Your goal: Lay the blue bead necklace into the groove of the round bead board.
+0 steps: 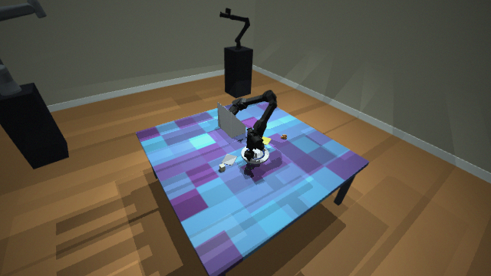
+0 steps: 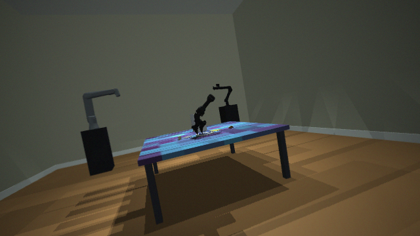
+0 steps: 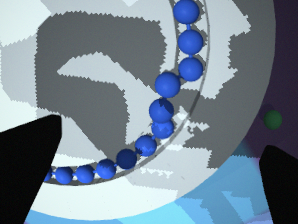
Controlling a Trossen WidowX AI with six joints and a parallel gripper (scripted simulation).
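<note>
The round white bead board [image 1: 261,161] [image 3: 235,125] lies on the table. The blue bead necklace [image 3: 190,42] lies on it in a curve. In the wrist view the top beads and the lower-left beads lie along the groove. Between them, a couple of beads bulge inward, towards the groove's inner side, and two beads overlap below these. My gripper [image 1: 253,154] [image 2: 199,132] [image 3: 167,142] is wide open over the board, with beads lying below and between its fingers but not gripped. The left finger hides part of the necklace, and the rest runs out of the wrist view.
A green ball [image 3: 273,120] is just outside the board by the right finger. A grey upright panel [image 1: 230,123] stands behind the board. A white flat piece [image 1: 229,159] and a pale block [image 1: 222,167] lie left, a yellow piece [image 1: 266,140] and an orange-brown object [image 1: 284,136] behind right.
</note>
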